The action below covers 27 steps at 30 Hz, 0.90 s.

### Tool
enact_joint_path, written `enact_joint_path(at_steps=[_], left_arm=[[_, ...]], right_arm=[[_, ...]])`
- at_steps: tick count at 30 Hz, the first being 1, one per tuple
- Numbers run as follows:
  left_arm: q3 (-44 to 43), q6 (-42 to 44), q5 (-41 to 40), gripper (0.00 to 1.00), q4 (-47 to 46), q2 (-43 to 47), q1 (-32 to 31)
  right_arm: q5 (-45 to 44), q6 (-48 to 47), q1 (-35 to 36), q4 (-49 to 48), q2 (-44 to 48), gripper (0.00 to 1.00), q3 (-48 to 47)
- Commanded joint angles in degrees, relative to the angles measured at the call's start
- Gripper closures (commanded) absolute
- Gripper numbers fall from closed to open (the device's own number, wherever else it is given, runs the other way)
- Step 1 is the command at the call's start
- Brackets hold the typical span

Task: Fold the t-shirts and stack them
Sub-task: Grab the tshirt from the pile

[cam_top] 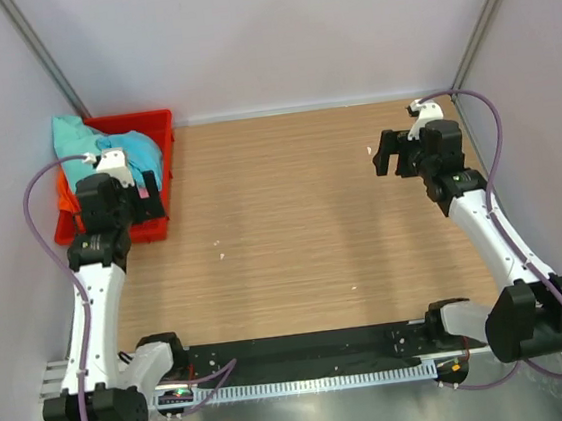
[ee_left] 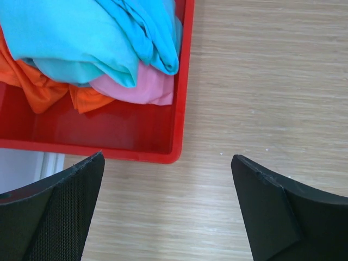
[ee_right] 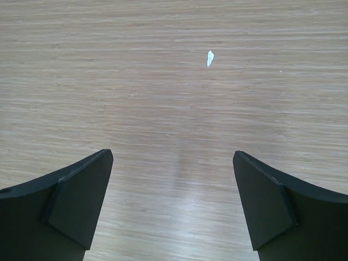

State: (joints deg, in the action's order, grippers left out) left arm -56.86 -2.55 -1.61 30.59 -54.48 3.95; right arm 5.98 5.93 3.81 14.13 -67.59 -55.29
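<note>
1. Far left, t-shirts (cam_top: 144,149) sit bunched in red bin (cam_top: 140,116), turquoise on top.
2. L gripper (ee_left: 167,157) hangs by bin's rim, jaws wide apart, empty.
3. R gripper (ee_right: 173,155) over table (cam_top: 292,219), jaws apart, empty.
4. Nil folded/stacked yet; whole job left.

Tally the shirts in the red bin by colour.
mint shirt: 1
turquoise shirt: 1
pink shirt: 1
orange shirt: 1
Total: 4 showing in the bin; any underneath are hidden.
</note>
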Motion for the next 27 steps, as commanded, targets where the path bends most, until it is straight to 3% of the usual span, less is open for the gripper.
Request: enact_joint_path(at_steps=[1, 8, 13, 19, 27], left_arm=[[-6.41, 3.95, -1.99, 0.0, 0.17, -5.8, 0.36], [-11.86, 1.48, -10.08, 0.0, -3.69, -22.58, 0.89], [-15.64, 3.69, -10.53, 0.07, -6.85, -26.73, 3.95], [-24.25, 0.88, -10.52, 0.09, -6.86, -30.77, 11.69], [-35.94, -1.22, -6.42, 0.09, -1.95, -44.45, 14.94]], right_arm=[[-1.49, -1.27, -0.12, -0.86, -2.01, 0.0, -2.62], [-2.46, -4.26, -0.12, 4.14, -16.04, 0.0, -11.23], [-0.54, -3.48, -0.21, 6.35, -22.49, 0.0, -15.64], [1.83, -4.44, -0.21, 6.0, -22.67, 0.0, -13.53], [5.54, -4.09, -0.21, 6.61, -20.74, 0.0, -14.06]])
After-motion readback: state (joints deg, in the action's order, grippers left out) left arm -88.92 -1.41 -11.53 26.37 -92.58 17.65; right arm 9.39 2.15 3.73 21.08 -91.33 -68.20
